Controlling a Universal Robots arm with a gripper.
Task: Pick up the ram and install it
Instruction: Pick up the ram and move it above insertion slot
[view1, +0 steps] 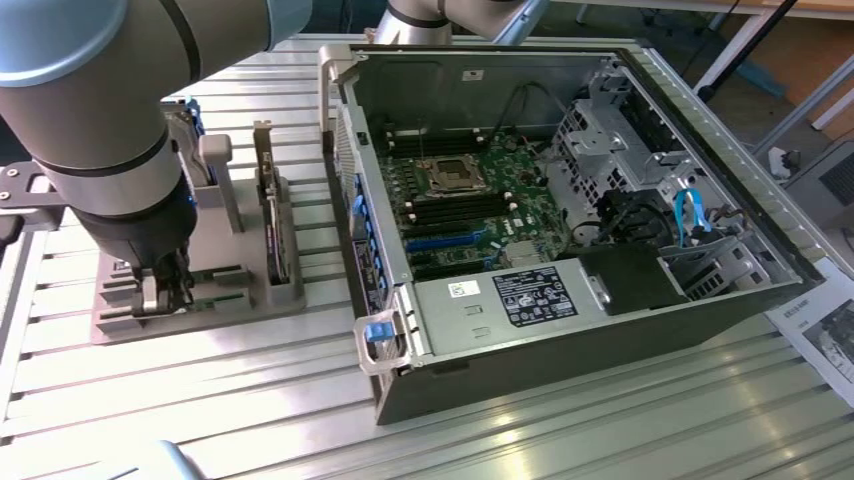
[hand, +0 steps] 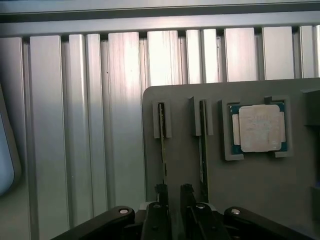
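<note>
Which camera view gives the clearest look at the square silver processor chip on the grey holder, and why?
The wrist view. The square silver processor chip lies flat in its recess on the grey holder, seen whole from above. In the exterior view the robot arm covers that part of the holder.

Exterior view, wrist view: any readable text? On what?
Nothing legible.
Black label on the power supply: too small.
White sticker beside it: too small.
Small sticker on the case wall: too small.
Printed sheet beside the case: blurred.
Processor chip lid: markings too faint.
</note>
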